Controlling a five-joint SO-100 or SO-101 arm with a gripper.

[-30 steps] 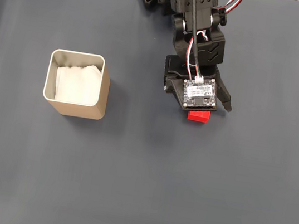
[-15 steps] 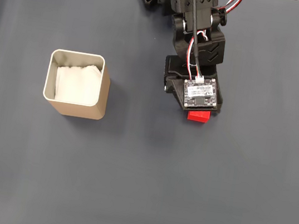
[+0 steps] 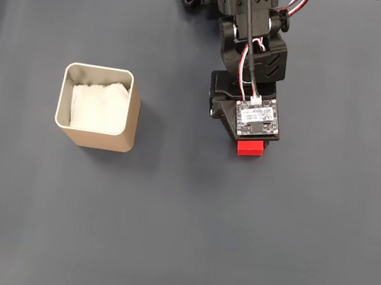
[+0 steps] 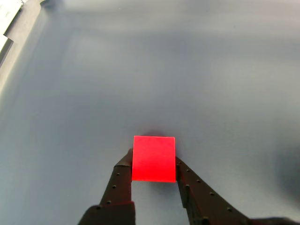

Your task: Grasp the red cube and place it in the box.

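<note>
The gripper is seen in the wrist view with its two dark fingers closed in against the left and right faces of the red cube, so that the cube is clamped between the fingertips. The top face of the cube is shown bright and plain, and its far edge reaches just beyond the fingertips, with a faint shadow on the dark grey table just past it. Whether the cube is resting on the table or raised slightly off it cannot be told from either view. In the fixed view the gripper is largely hidden beneath the small circuit board mounted on the wrist, and only a strip of the red cube is seen projecting just below the lower edge of that board. Red, white and black wires are seen running up from the board along the black arm, which enters from the top edge of the picture. The box is placed well apart from the gripper, off to its left in the fixed view and at about the same height in the picture; its silvery rim and tan wall are shown, and white paper lining is seen inside it.
</note>
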